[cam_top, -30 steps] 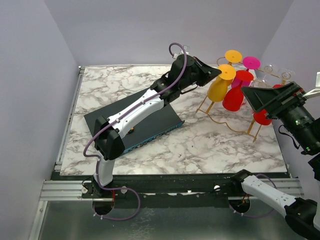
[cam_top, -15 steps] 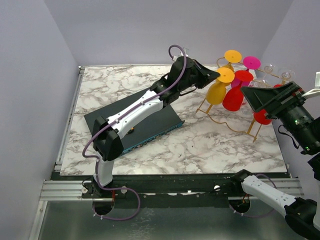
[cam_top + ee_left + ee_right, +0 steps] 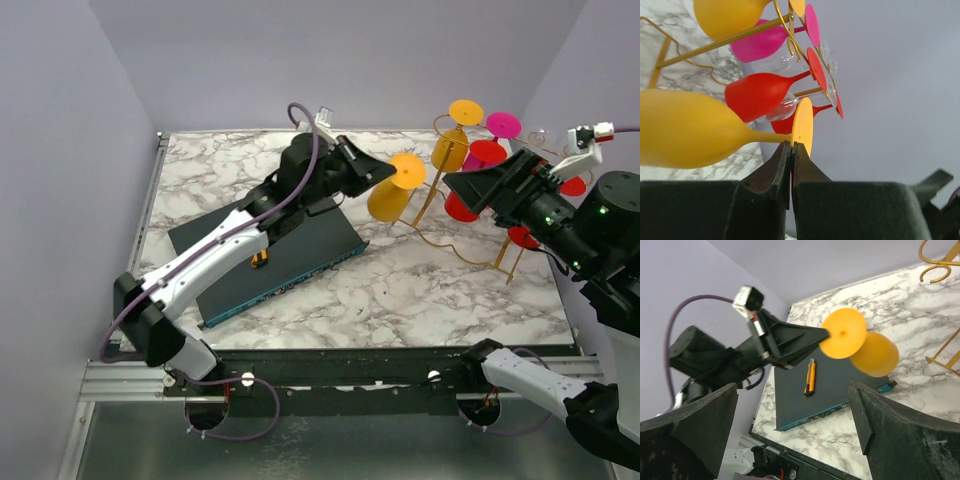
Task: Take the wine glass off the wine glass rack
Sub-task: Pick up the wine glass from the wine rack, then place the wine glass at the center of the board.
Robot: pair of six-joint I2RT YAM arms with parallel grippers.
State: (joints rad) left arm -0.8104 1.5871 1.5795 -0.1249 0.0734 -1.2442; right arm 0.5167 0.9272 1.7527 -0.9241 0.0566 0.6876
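Left wrist: L claw [image 3: 791,146] tight on foot of opaque yellow wine glass [image 3: 690,130]; R claw [image 3: 792,405] wide, empty.

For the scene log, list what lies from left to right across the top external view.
Dark board → left gripper, shut on the yellow wine glass → wine glass rack with more glasses hanging. The open right gripper overlaps the rack, so it is left out.

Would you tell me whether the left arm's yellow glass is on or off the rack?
Off: the left tool holds the yellow glass clear of the rack.
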